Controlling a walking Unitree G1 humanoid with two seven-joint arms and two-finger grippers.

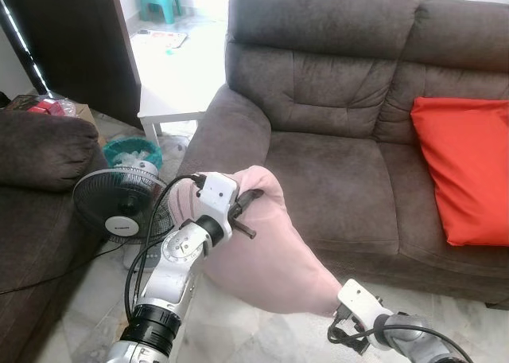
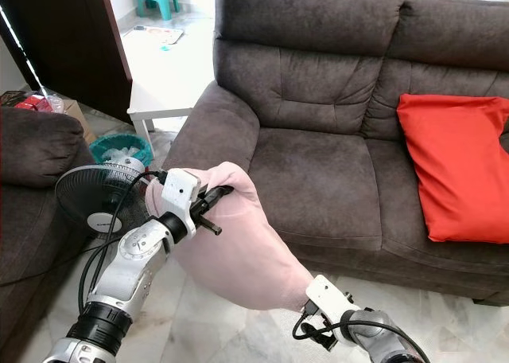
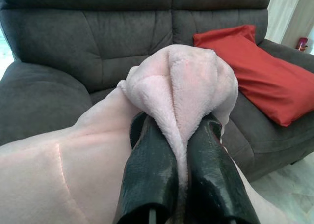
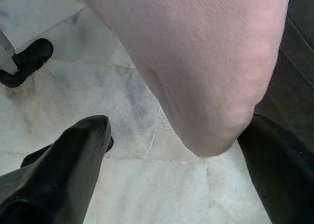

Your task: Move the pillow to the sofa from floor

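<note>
Pillow [image 1: 266, 255], pale pink and plush, hangs in the lower middle of the left eye view, clear of the marble floor [image 1: 238, 331] and in front of the sofa [image 1: 334, 180]. Its long axis runs diagonally, from an upper corner at centre-left down to a lower corner at lower right.

At that upper corner the left gripper [image 1: 248, 206] is clamped on a bunched fold of the fleece; in the left wrist view both black fingers [image 3: 149, 180] press the fabric between them, with the pinched tuft bulging beyond the tips toward the sofa back. The right gripper [image 4: 171, 150], low at the bottom right of the head views, has its fingers spread wide either side of the pillow's lower corner, which dips between them above the tiles without being squeezed.

Beyond the pillow, the dark brown sofa fills the upper right, with a red cushion [image 1: 465, 168] leaning at its right end. At left stand a black fan [image 1: 119, 204], a teal basket [image 1: 131, 150] and a white table [image 1: 171, 108].
</note>
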